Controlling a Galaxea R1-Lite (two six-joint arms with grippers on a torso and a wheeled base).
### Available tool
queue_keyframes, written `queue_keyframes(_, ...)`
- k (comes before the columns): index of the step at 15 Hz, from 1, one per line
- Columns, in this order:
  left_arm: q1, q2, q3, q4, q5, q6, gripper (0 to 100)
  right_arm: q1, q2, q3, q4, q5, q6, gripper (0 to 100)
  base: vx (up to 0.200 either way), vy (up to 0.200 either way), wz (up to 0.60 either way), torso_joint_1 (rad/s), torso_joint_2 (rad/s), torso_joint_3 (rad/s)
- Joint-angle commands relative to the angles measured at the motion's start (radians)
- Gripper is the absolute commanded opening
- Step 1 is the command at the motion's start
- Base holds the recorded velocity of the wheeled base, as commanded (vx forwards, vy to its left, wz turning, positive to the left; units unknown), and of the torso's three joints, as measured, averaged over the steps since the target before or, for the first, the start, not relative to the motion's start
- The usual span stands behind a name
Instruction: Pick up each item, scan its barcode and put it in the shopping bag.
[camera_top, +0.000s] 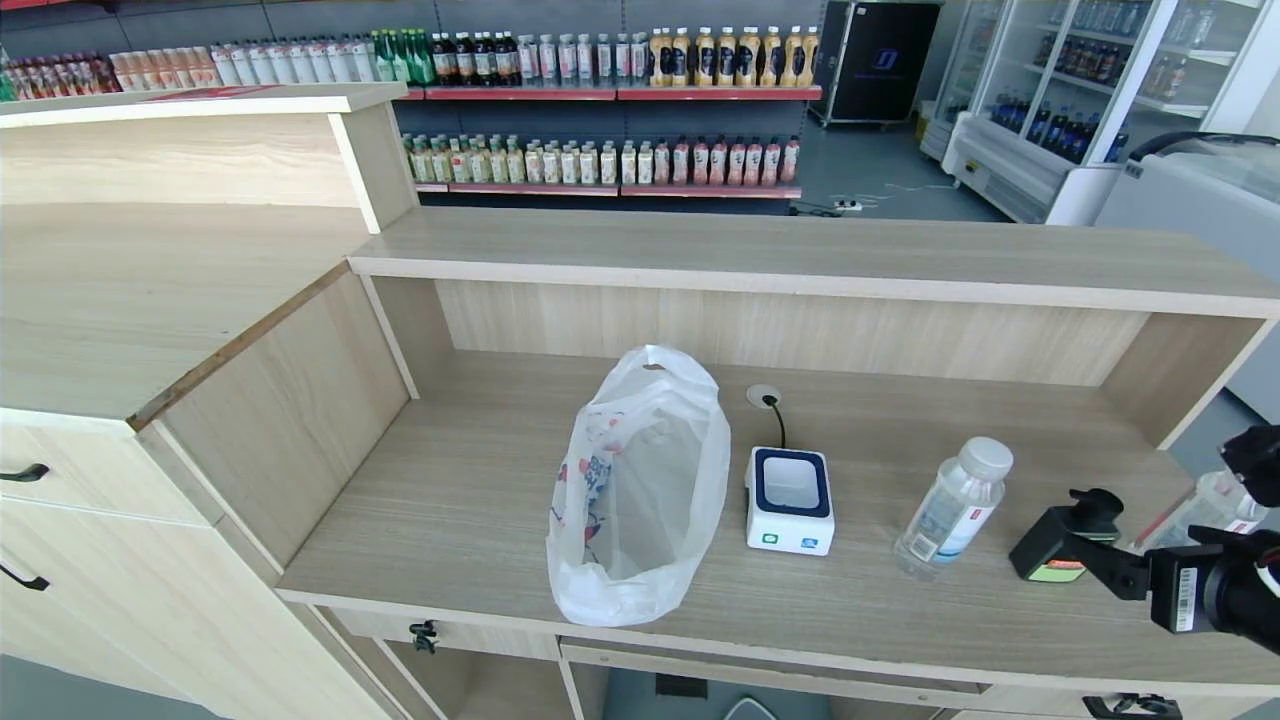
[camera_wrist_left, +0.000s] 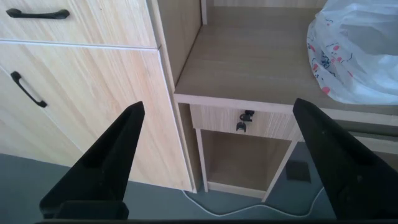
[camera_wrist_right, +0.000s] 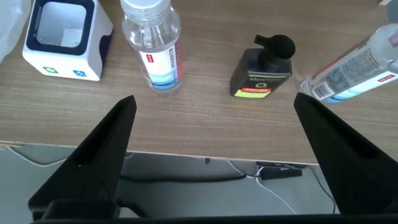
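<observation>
Wooden table (camera_top: 450, 500) is carrying a shopping bag (camera_top: 640, 480), scanner (camera_top: 789, 498) and water bottle (camera_top: 955, 505); left jaws and right jaws are hanging wide open, holding nothing.

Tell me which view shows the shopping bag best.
The head view: the whole shopping bag lies on the counter, mouth open. The left wrist view catches one printed side; the right wrist view, only a sliver.
</observation>
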Motion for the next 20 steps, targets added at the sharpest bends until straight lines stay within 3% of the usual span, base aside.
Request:
queue_keyframes(1, 0.000, 0.000, 0.000, 0.000, 0.000, -0.001, 100, -0.006, 0.073, 0.006, -0.050, 0.000, -0.001, 100, 0.000, 0.000, 0.00, 0.000, 0.00, 0.000)
queue_keyframes(5, 0.000, 0.000, 0.000, 0.000, 0.000, -0.001, 100, -0.006, 0.280, 0.025, -0.261, 0.006, -0.003, 100, 0.000, 0.000, 0.00, 0.000, 0.00, 0.000)
queue_keyframes(20, 0.000, 0.000, 0.000, 0.000, 0.000, -0.001, 100, 0.035, 0.671, 0.023, -0.612, 0.261, -0.133, 100, 0.000, 0.000, 0.00, 0.000, 0.00, 0.000)
